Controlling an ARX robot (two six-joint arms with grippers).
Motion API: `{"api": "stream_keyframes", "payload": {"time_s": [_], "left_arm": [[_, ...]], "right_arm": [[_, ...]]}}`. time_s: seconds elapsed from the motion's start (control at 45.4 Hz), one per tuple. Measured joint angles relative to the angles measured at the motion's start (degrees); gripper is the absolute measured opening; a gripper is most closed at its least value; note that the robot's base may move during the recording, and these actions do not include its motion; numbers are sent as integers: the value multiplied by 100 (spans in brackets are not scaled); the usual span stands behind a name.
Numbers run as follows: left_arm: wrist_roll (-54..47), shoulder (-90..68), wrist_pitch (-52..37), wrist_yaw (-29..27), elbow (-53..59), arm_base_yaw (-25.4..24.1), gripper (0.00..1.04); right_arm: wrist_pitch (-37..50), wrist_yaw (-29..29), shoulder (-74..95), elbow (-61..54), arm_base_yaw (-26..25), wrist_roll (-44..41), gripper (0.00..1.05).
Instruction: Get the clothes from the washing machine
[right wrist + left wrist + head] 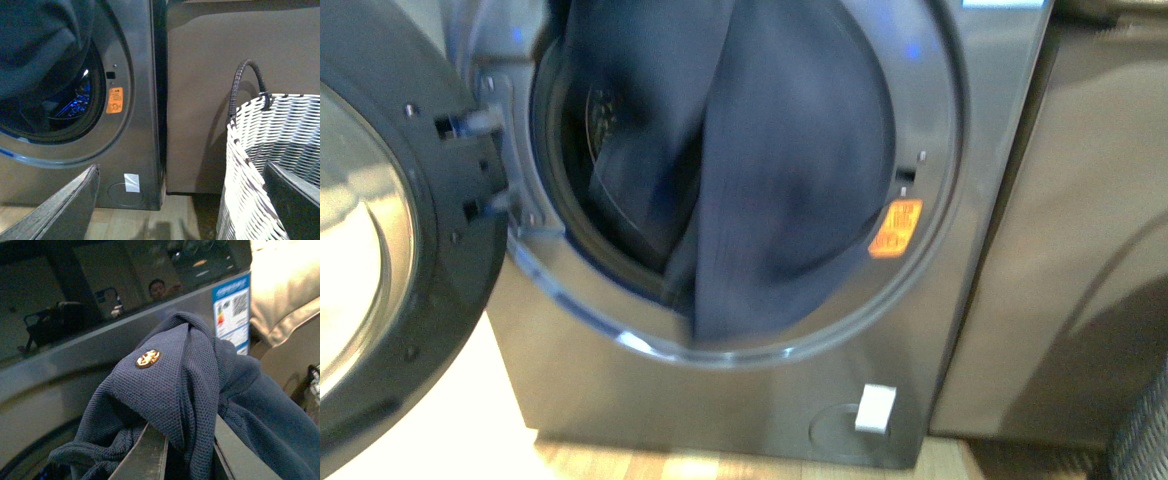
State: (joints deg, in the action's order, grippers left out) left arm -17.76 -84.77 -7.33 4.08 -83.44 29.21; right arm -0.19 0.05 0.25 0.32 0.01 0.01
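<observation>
The clothes (790,170), a dark navy garment, hang limp from above the front view's top edge, across the drum opening of the grey washing machine (620,380), down to its lower rim. In the left wrist view my left gripper (187,452) is shut on a bunched fold of the clothes (180,385), which shows a small gold button (147,358). My right gripper (180,200) stands open and holds nothing, low in front of the washing machine (142,75) and beside the basket. Neither gripper shows in the front view.
The porthole door (380,250) is swung open to the left. An orange sticker (896,228) marks the rim. A grey cabinet (1080,250) stands right of the washer. A grey-and-white woven basket (265,165) with a dark handle sits on the wooden floor (150,220).
</observation>
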Motion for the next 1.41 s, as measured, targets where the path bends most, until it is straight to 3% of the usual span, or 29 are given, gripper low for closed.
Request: {"api": "stream_keyframes", "payload": {"time_s": [0.352, 0.617, 1.035, 1.145, 1.211, 1.299, 1.409], "left_arm": [[-155, -643, 1687, -289, -3198, 1193, 13], [-234, -1318, 2761, -433, -5082, 1561, 13], [-245, -1443, 2903, -507, -5490, 1572, 13], [-260, -1449, 2907, -507, -5490, 1572, 13], [-260, -1456, 2907, -498, -5490, 1574, 13], [-258, -1456, 2907, -498, -5490, 1574, 13], [-260, -1458, 2907, -498, -5490, 1574, 13]], "right_arm": [[0, 0, 0, 0, 2, 0, 97], [0, 0, 0, 0, 0, 0, 97], [0, 0, 0, 0, 2, 0, 97], [1099, -2474, 533, -9, -922, 1147, 97], [1674, -3547, 951, 13, -1445, 1858, 97], [2452, -4291, 1690, 240, -1858, 2452, 97], [3414, -4369, 2538, 938, -1952, 2527, 97]]}}
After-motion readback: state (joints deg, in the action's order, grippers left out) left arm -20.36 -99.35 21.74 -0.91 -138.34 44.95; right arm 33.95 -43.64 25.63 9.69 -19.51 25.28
